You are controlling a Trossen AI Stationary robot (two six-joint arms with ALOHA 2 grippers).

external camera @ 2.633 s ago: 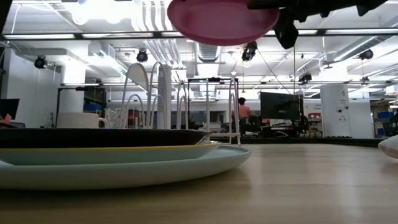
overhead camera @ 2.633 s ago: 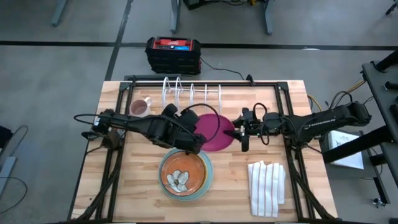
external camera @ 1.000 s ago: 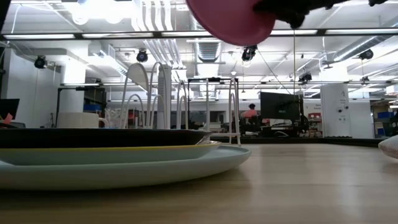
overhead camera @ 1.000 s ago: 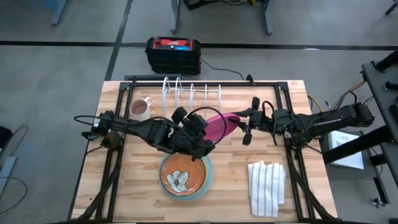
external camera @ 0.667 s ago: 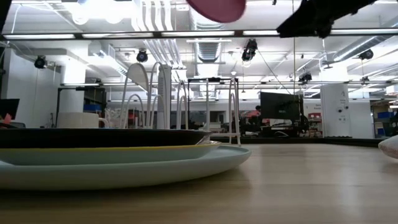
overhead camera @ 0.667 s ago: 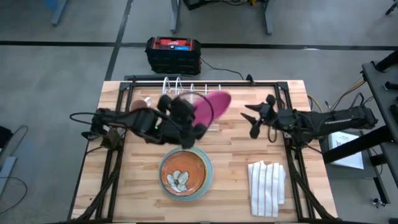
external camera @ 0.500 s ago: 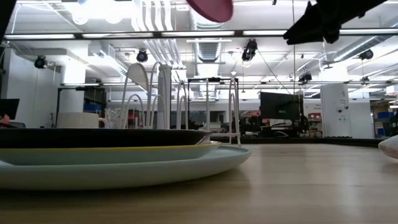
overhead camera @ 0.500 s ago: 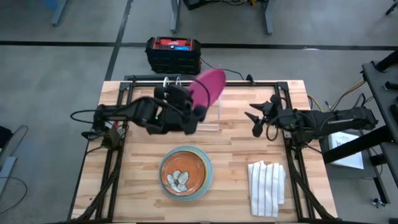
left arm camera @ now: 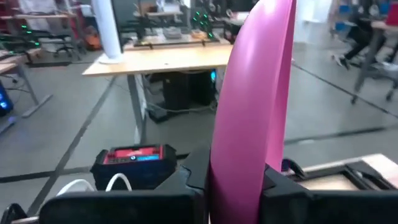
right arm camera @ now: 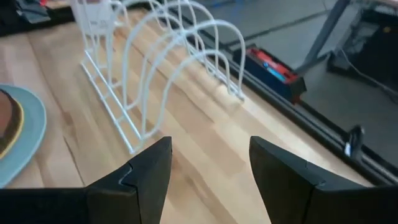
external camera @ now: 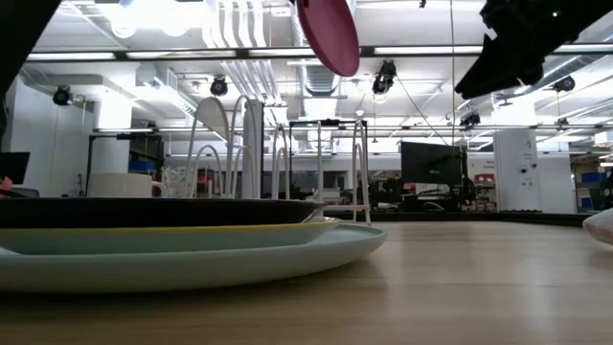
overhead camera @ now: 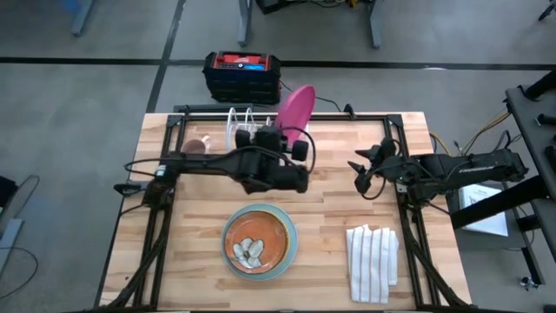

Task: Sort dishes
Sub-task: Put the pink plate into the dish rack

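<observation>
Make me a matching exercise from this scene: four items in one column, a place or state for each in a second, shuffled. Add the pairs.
Items
1. magenta plate
2. orange-brown plate
3. striped cloth
4. right tool

States
A. open, holding nothing
B. held on edge by the left tool, above the wire rack
C. folded, flat on the table
D. top of the plate stack

Pairs: 1-B, 2-D, 3-C, 4-A

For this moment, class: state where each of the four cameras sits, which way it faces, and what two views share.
High: overhead, facing down; both arms, pink plate, plate stack.
Low: at tabletop height, looking across; stack, wire rack.
Left wrist: on left arm; left gripper holds the pink plate upright.
Right wrist: on right arm; open right gripper, rack.
Shared: rack, in low and right wrist views.
</observation>
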